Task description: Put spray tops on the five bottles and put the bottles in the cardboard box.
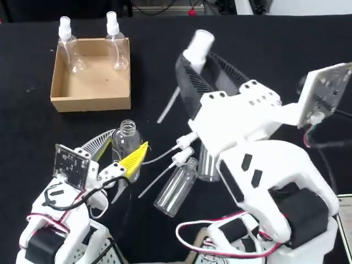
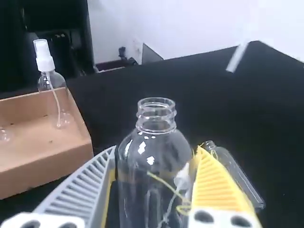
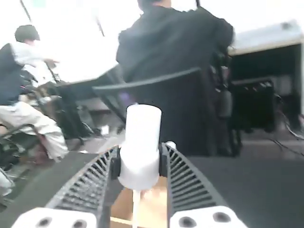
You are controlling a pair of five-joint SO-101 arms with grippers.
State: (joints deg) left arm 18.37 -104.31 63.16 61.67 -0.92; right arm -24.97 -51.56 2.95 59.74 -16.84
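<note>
step: capping | left jaws grip upright uncapped clear plastic bottle (image 2: pixel 152 147) | right jaws grip white spray top (image 3: pixel 139 145) | next: likely tube into neck

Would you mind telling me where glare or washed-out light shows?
Right wrist view: bright backlight washes out the room behind the spray top. Left wrist view: small glints on the open bottle, white wall glaring. High view: even light.
</note>
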